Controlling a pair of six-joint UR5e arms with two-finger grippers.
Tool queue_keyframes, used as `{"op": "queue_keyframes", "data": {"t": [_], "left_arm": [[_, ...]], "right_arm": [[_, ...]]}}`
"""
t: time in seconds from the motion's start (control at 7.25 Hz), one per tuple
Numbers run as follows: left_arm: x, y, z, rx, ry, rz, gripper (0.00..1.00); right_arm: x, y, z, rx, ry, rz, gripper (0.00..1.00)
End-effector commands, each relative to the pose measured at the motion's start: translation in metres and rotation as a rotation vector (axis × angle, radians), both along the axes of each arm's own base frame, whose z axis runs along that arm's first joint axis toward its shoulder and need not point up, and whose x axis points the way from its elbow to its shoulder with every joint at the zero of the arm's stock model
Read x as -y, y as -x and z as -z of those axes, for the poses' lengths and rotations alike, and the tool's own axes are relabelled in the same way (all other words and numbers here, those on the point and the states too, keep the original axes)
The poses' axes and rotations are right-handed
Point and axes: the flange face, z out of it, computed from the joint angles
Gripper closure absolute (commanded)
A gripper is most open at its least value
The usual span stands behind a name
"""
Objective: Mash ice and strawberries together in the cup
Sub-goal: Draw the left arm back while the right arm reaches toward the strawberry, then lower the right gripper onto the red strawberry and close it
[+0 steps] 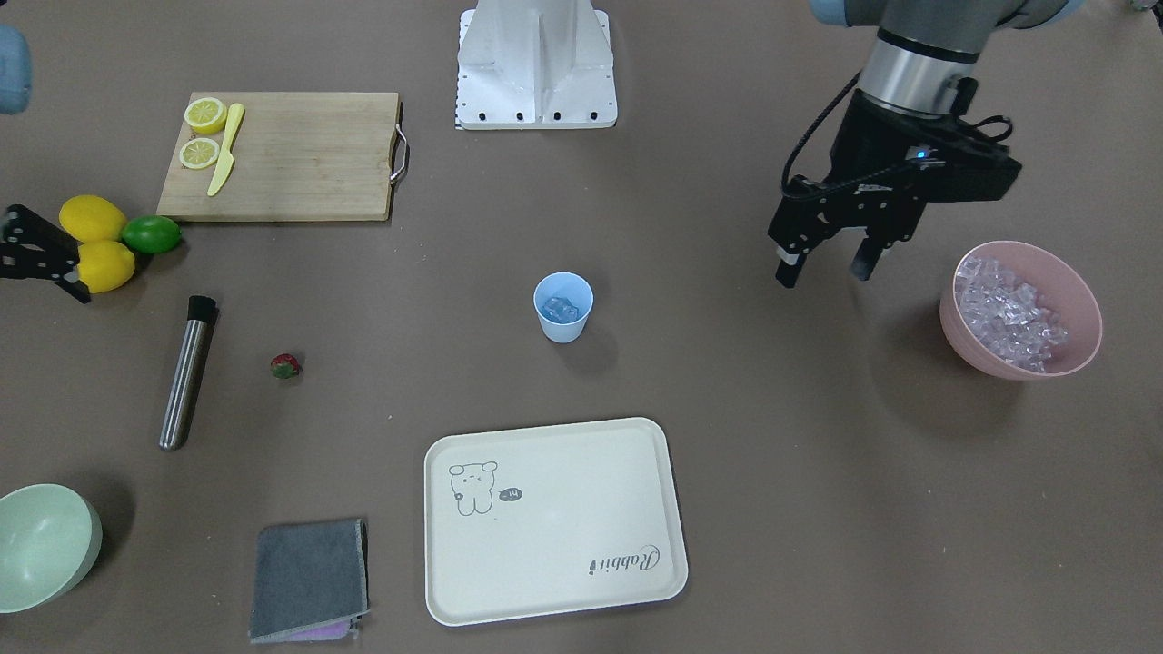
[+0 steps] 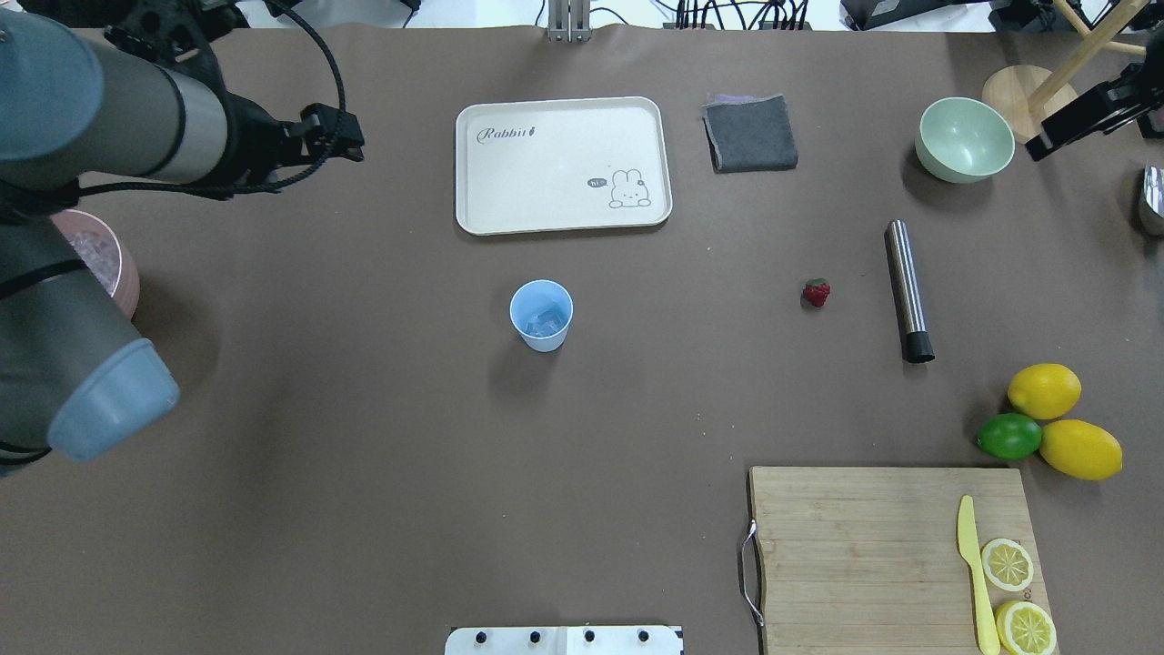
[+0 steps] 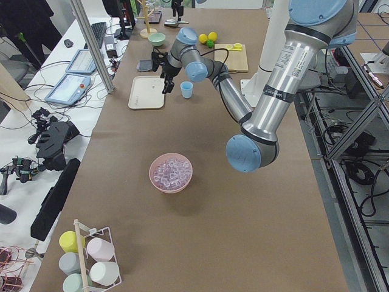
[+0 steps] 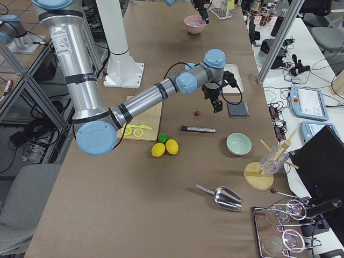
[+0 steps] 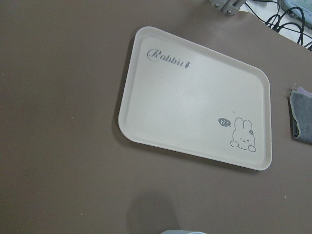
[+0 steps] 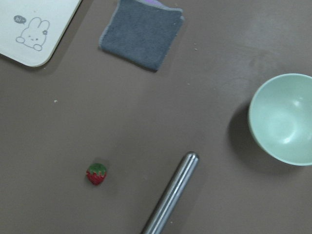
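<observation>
**Ice in the cup, strawberry out on the table**

The light-blue cup [image 1: 563, 307] stands upright on the brown table [image 1: 818, 500], with a few clear cubes of ice [image 1: 560, 312] inside it. The strawberry [image 1: 285, 366] lies on the table well to the cup's right, by the robot's sides, touching nothing. A steel rod [image 1: 186, 372] with a black end lies just past it, farther from the cup. Well to the cup's left, a pink bowl [image 1: 1068, 286] holds a heap of the same cubes. The left gripper [image 1: 823, 272] hangs above the table between cup and bowl, nearer the bowl, its fingers spread and empty. The right gripper [image 4: 216, 106] hovers high on the cup's strawberry side; its fingers are spread wide and empty. A cream tray [image 1: 554, 545] lies beyond the cup, away from the robot.
</observation>
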Motion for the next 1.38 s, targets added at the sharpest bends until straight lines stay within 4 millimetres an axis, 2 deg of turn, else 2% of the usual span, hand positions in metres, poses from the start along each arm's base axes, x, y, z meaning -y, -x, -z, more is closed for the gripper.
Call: {"op": "queue_keyframes", "data": {"t": [0.0,0.14,0.28,0.41,0.55,0.69,1.24], "left_arm": [[0.023,0.02,-0.038,0.076,-0.008,-0.076,0.02],[0.03,0.032,-0.045,0.111,-0.038,-0.089,0.02],[0.029,0.036,-0.055,0.113,-0.023,-0.097,0.02],[0.015,0.046,-0.058,0.104,-0.018,-0.09,0.02],[0.009,0.05,-0.071,0.112,-0.004,-0.093,0.02],[0.01,0.05,-0.072,0.113,-0.002,-0.091,0.02],[0.011,0.045,-0.067,0.11,-0.011,-0.099,0.02]], "right_arm": [[-0.025,0.081,0.001,0.033,0.083,-0.108,0.0],[-0.037,0.135,0.01,-0.003,0.09,-0.15,0.0],[-0.046,0.172,-0.002,-0.046,0.087,-0.131,0.0],[-0.051,0.215,0.007,-0.067,0.053,-0.11,0.0],[-0.05,0.241,-0.001,-0.097,0.056,-0.101,0.0],[-0.045,0.252,-0.006,-0.112,0.061,-0.098,0.0],[-0.039,0.247,-0.027,-0.144,0.085,-0.112,0.01]]}}
